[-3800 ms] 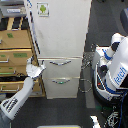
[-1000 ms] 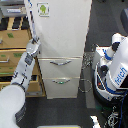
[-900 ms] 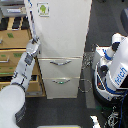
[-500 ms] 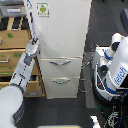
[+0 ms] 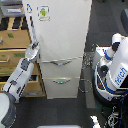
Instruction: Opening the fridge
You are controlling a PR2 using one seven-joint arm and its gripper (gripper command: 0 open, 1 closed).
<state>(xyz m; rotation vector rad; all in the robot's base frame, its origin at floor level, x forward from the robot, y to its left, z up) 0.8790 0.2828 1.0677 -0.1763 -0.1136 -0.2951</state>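
Observation:
The fridge [image 5: 62, 30] stands in the middle of the exterior view, tall and white. Its upper door carries a small green sticker [image 5: 44, 12], and below it are two drawers with curved silver handles [image 5: 61, 62]. My arm rises from the lower left corner. My gripper [image 5: 34, 47] sits against the left edge of the upper door, just above the top drawer. At this size its fingers blur into the door edge, so I cannot tell whether they are open or closed on the edge.
A tan wooden drawer cabinet [image 5: 12, 40] stands right beside the fridge on the exterior view's left, behind my arm. A white-and-blue robot body [image 5: 116, 70] fills the right side, with cables by its base. Dark floor lies in front.
Since 3.8 s ago my arm has lifted from the level of the top drawer to the upper door's left edge. Over the last second it has pulled back toward the lower left, starting to swing the upper door open.

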